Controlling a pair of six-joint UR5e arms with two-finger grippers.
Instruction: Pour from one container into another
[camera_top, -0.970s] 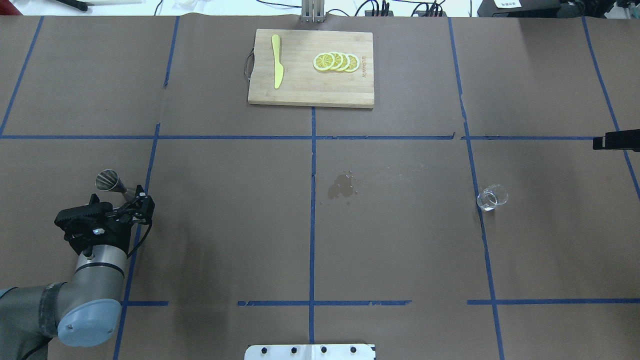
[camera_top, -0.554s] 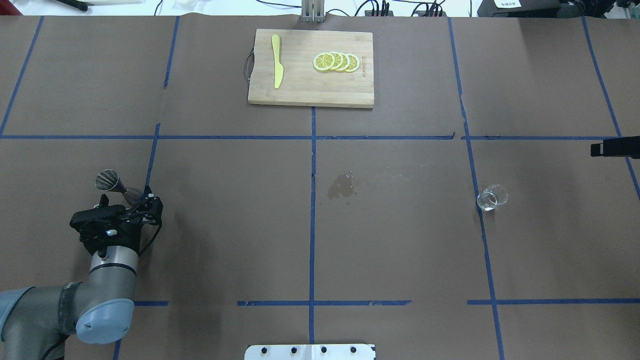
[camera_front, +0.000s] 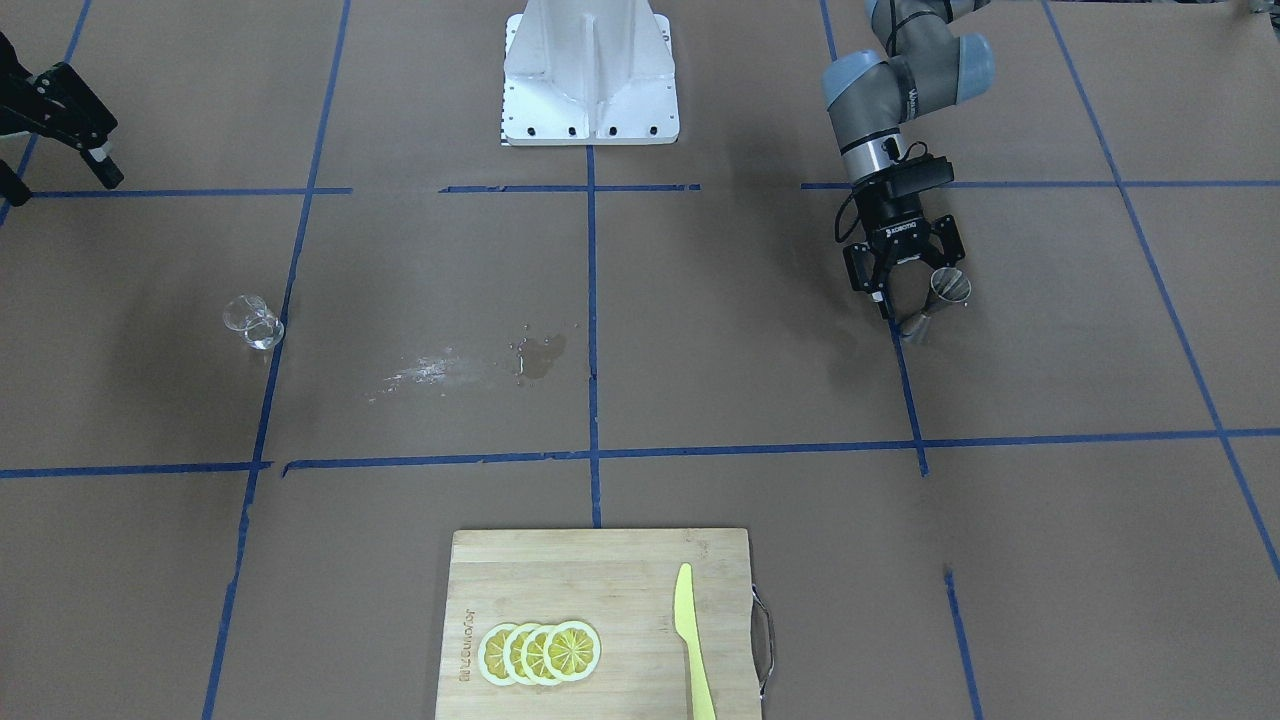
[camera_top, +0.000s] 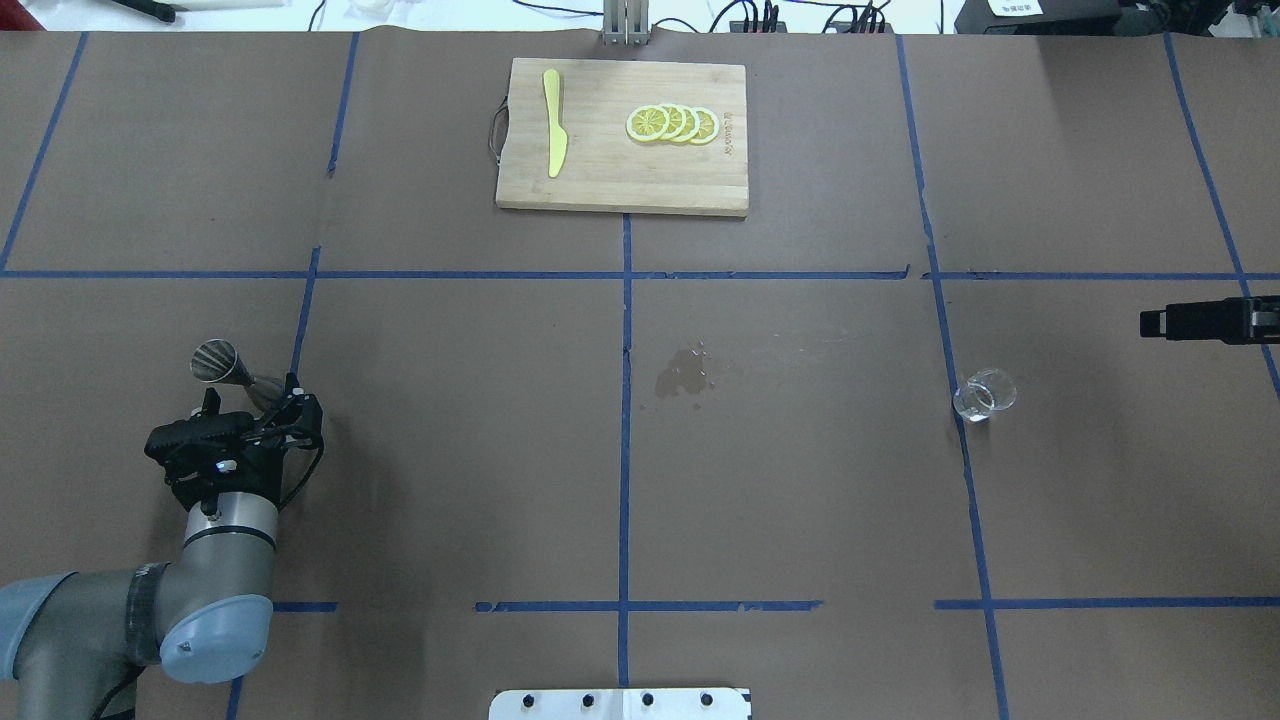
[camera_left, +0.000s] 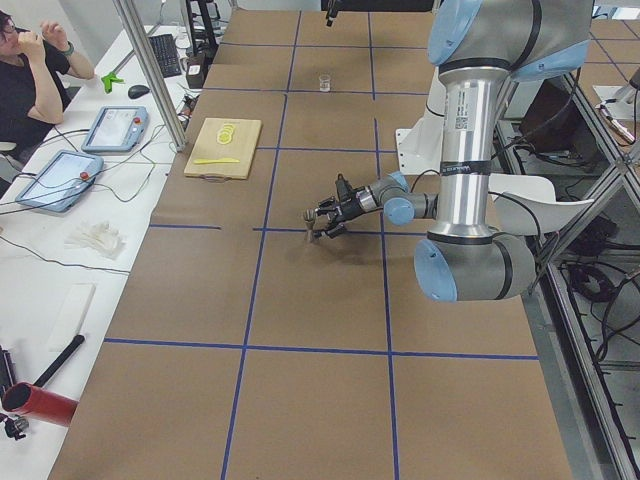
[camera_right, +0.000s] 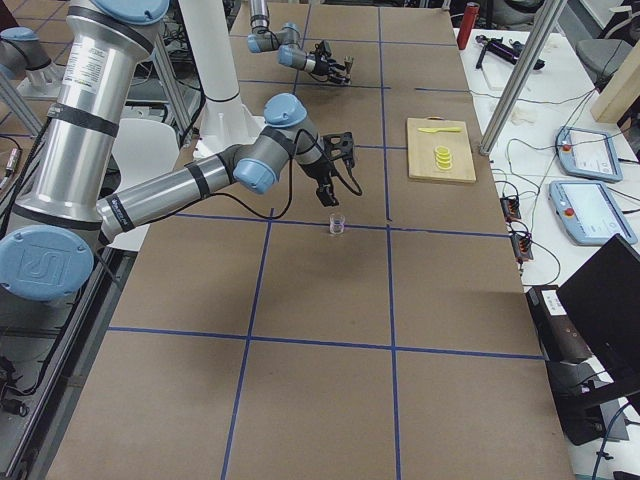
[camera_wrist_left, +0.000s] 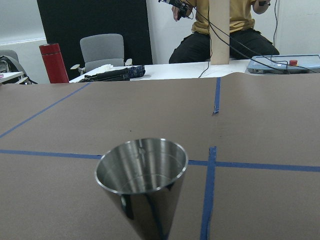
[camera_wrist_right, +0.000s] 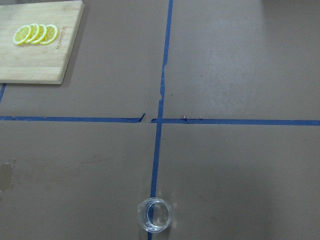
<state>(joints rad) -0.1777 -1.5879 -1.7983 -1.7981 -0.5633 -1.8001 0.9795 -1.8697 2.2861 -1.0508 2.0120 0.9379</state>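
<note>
The metal jigger (camera_top: 222, 363) stands at the table's left side, also seen in the front-facing view (camera_front: 938, 298) and filling the left wrist view (camera_wrist_left: 141, 185). My left gripper (camera_top: 252, 398) is open, its fingers on either side of the jigger's lower cone; whether they touch it I cannot tell. The clear glass cup (camera_top: 985, 394) stands upright at the right on a blue tape line (camera_front: 250, 322) (camera_wrist_right: 156, 215). My right gripper (camera_front: 60, 185) hangs open, above the table and a little to the right of the cup and beyond it, holding nothing.
A wooden cutting board (camera_top: 620, 185) at the far middle carries lemon slices (camera_top: 672, 123) and a yellow knife (camera_top: 553, 122). A wet spill (camera_top: 683, 372) marks the table's centre. The robot's base plate (camera_front: 590, 70) sits at the near edge. A person sits beyond the table's far side.
My left gripper has moved down a little, bringing its fingers around the jigger's base. My right gripper has come in from the right edge toward the glass cup.
</note>
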